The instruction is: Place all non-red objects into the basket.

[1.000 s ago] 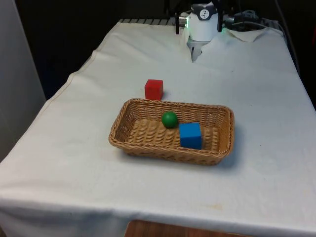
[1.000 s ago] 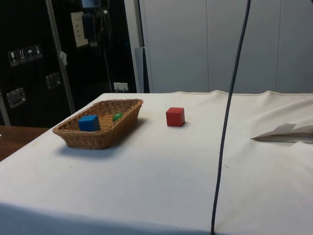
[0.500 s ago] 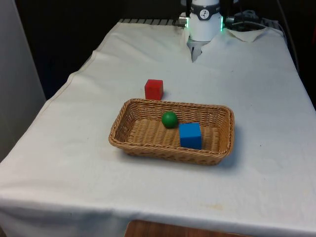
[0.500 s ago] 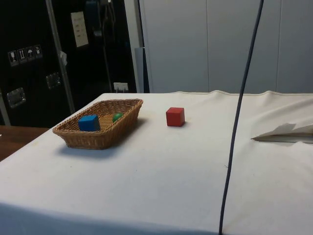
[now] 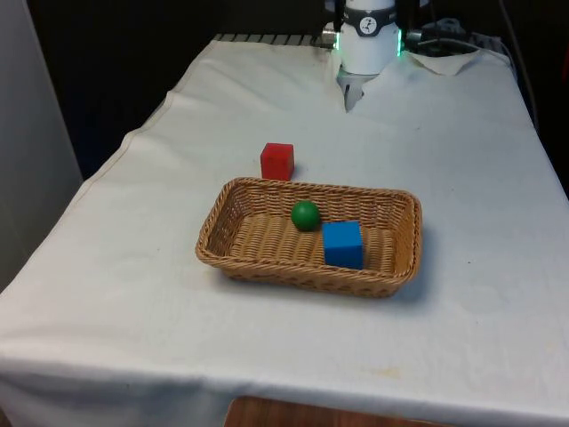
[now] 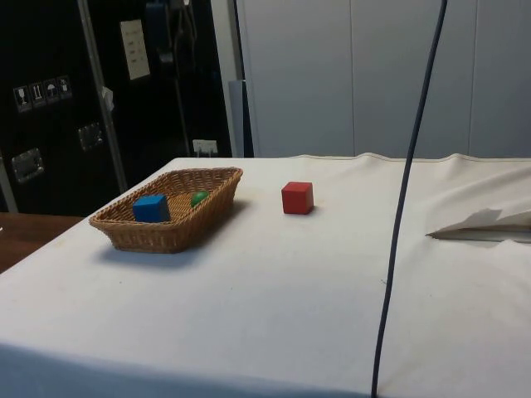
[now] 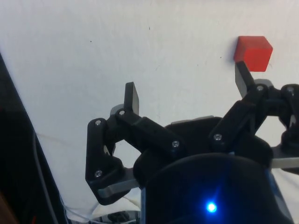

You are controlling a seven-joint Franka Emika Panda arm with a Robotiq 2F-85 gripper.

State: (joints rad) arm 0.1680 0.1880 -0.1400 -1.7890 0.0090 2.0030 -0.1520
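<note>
Reading for labels, we find no legible writing on the objects; the signs on the dark cabinets [image 6: 50, 91] in the side view are too small to make out. We record the basket [image 5: 267, 258] on the cloth [image 5: 444, 160], holding the green ball [image 5: 305, 214] and the blue cube [image 5: 342, 244], which sit just beside each other. We note the red cube [image 5: 277, 161] outside it, near the far rim. In the wrist view the gripper [image 7: 187, 86] is spread wide, holding nothing, raised above bare cloth, with the red cube just past one fingertip [image 7: 241, 77].
</note>
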